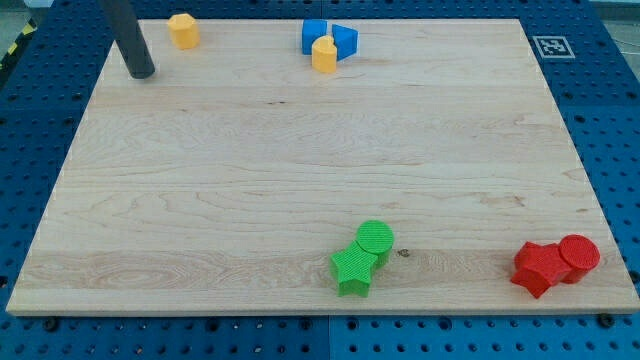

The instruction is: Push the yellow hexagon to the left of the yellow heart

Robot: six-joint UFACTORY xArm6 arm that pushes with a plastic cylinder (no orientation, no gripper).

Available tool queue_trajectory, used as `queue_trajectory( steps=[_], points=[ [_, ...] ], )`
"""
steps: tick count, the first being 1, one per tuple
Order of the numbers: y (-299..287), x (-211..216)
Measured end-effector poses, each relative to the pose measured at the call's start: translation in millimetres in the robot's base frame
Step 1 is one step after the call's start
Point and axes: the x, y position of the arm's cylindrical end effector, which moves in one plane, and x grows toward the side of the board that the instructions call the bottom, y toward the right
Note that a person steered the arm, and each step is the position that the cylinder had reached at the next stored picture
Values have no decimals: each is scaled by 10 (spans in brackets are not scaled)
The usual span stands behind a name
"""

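Observation:
The yellow hexagon [183, 30] sits near the board's top edge at the upper left. The yellow heart [324, 54] stands at the top middle, touching two blue blocks [330, 37] behind it. My tip [142, 72] rests on the board to the left of and slightly below the yellow hexagon, a short gap away from it. The hexagon lies well to the left of the heart.
A green cylinder [375, 238] and a green star [354, 270] touch each other at the bottom middle. A red star-like block [538, 267] and a red cylinder [579, 253] touch at the bottom right. The wooden board [300, 150] lies on a blue pegboard.

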Motion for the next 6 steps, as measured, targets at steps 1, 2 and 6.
queue_trajectory(
  steps=[1, 2, 6],
  points=[
    [-226, -191],
    [-246, -543],
    [68, -869]
  ],
)
